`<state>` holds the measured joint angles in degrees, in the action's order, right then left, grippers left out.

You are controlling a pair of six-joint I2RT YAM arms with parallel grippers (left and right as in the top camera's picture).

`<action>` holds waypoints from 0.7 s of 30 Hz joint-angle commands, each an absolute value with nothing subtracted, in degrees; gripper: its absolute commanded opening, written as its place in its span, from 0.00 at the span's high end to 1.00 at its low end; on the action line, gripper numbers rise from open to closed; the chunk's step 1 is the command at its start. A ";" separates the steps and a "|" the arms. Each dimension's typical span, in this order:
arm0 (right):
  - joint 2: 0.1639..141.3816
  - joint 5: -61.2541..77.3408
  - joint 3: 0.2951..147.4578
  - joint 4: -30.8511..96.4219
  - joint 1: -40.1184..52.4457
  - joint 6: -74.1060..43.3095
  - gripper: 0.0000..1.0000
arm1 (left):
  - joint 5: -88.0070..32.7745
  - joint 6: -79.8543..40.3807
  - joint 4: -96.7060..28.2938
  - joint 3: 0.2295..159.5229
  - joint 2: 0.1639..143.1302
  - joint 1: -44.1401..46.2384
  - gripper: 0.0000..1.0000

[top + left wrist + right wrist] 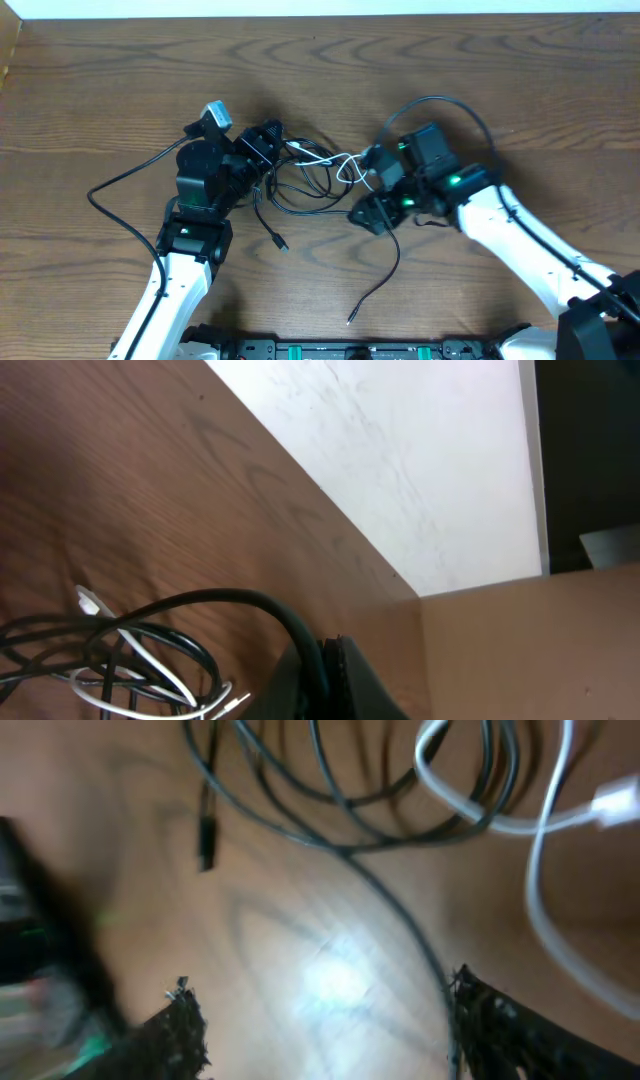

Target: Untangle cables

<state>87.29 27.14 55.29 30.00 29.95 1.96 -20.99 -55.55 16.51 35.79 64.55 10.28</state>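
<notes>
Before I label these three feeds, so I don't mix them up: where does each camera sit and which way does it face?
Overhead: above the table, looking straight down; both arms show, left arm and right arm.
Left wrist: low, looking across the wood toward the far edge; its dark end effector at the bottom.
Right wrist: close above the wood, looking down; its two fingertips wide apart.
Shared: all three show the white cable among black cables.

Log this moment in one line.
left gripper: shut on thin black cable; right gripper: open, empty; black-and-white cable tangle: between grippers, on wooden table
</notes>
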 commanded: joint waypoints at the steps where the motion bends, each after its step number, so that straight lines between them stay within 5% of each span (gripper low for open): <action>1: 89.08 13.06 55.37 25.15 33.95 -1.85 0.19 | -20.05 -57.58 15.75 36.60 64.31 10.04 0.92; 9: 98.35 8.29 55.37 10.63 36.10 -9.56 0.24 | -20.08 -59.27 12.88 36.60 64.31 10.04 0.92; 17: 104.18 11.22 55.37 2.24 36.16 -9.87 0.45 | -20.08 -59.27 12.88 36.60 64.31 10.04 0.92; 21: 104.31 11.49 55.37 0.16 36.16 -10.28 0.45 | -20.08 -59.27 12.88 36.60 64.31 10.04 0.92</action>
<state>103.90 10.79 55.33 1.08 35.81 -9.21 -20.62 -58.76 12.95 35.79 64.55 10.28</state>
